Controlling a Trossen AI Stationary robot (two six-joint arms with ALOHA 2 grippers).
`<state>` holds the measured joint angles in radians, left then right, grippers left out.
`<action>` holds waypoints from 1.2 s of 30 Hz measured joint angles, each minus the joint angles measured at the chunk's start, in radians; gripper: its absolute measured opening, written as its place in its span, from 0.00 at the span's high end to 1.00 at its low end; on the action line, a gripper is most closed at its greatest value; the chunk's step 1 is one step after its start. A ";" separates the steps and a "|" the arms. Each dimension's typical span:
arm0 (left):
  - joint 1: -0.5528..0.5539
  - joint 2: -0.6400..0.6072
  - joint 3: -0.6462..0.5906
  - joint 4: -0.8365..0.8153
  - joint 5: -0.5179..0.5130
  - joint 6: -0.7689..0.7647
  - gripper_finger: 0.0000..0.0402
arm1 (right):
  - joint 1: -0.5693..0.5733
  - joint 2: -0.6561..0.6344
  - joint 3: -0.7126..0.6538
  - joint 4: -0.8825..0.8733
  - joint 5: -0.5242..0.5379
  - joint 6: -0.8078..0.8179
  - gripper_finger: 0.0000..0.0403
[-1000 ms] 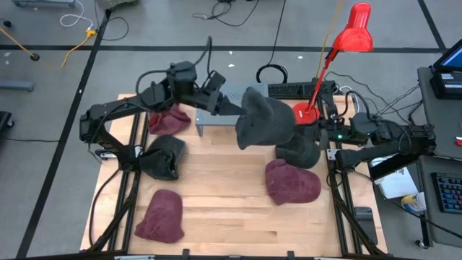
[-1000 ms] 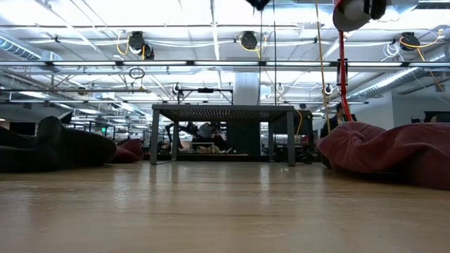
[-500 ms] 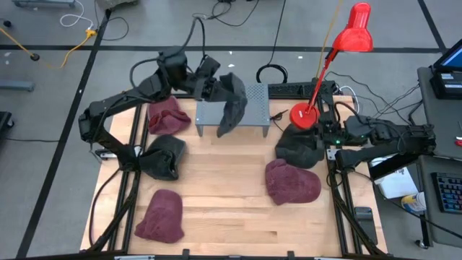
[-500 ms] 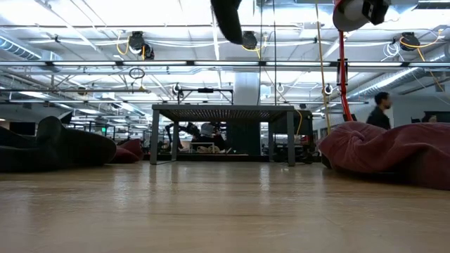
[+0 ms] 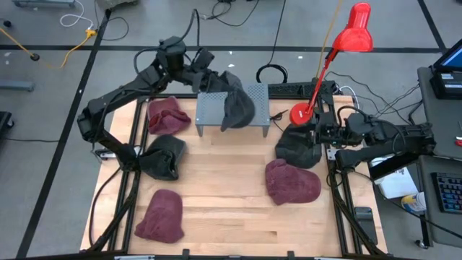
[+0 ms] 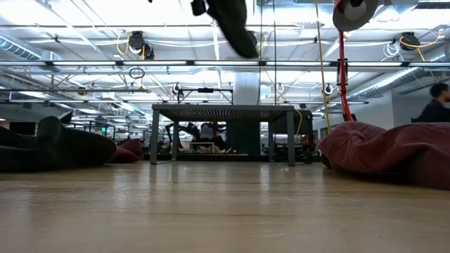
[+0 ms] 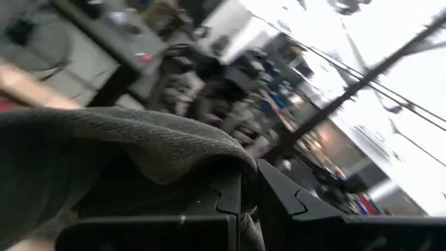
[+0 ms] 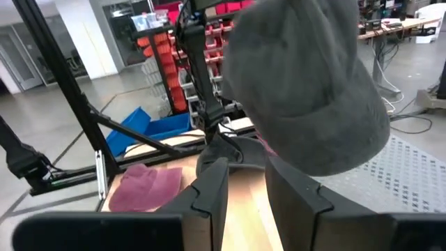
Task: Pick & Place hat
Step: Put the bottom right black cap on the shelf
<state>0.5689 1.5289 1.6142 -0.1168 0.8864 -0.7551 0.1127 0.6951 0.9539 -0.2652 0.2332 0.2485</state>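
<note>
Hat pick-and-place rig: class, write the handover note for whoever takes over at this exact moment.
Left gripper: shut on the grey hat, holding it up over the grey perforated stand at the table's back.
Right gripper: at the right edge beside the dark hat; nothing visibly held.
Other hats on the table: three maroon, one more dark one at the left.
Done: grey hat picked up and carried to the stand.
Left: lower it, release, withdraw the arm.
</note>
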 joint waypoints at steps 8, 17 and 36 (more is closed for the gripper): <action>0.062 0.041 0.000 -0.048 -0.067 -0.116 0.95 | 0.000 0.025 0.000 0.065 0.000 0.038 0.78; 0.073 0.183 0.140 -0.050 0.034 -0.142 0.95 | 0.000 0.025 0.000 0.071 0.000 0.035 0.78; 0.097 0.504 0.495 -0.213 0.169 -0.047 0.95 | 0.000 0.025 0.000 0.065 0.000 -0.029 0.78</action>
<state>0.6655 2.0325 2.1094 -0.3295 1.0550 -0.8021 0.1127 0.7204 0.9539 -0.2001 0.2333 0.2192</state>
